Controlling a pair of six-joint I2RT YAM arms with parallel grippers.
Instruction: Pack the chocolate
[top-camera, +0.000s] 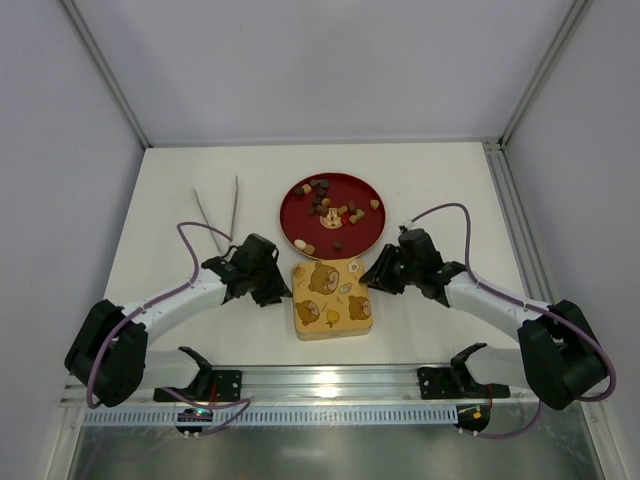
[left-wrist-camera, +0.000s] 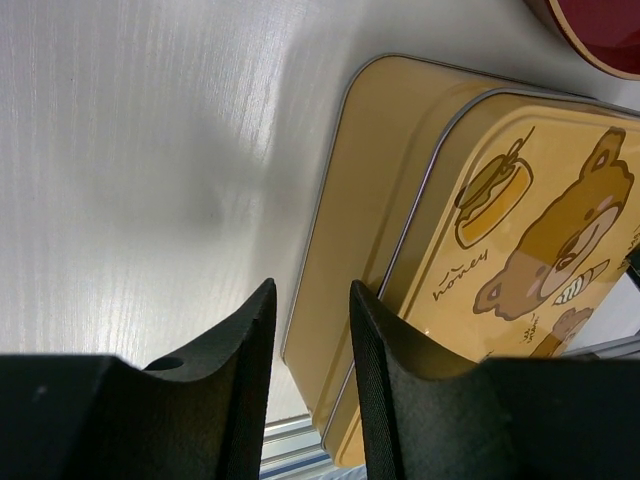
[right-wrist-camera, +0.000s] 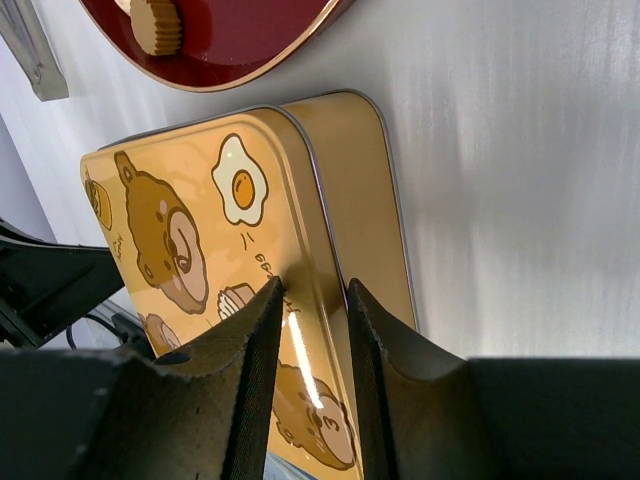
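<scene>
two grippers (top-camera: 283, 295) (top-camera: 368, 283) possibly pinch tin's (top-camera: 330, 300) sides

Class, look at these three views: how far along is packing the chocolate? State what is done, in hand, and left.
Done: nothing visible yet; the chocolate in view lies on the red plate. In hand: the left gripper and right gripper sit at opposite edges of the closed tin, jaws narrow; a firm grip is unclear. Left: open it, move every piece in, close it.
</scene>
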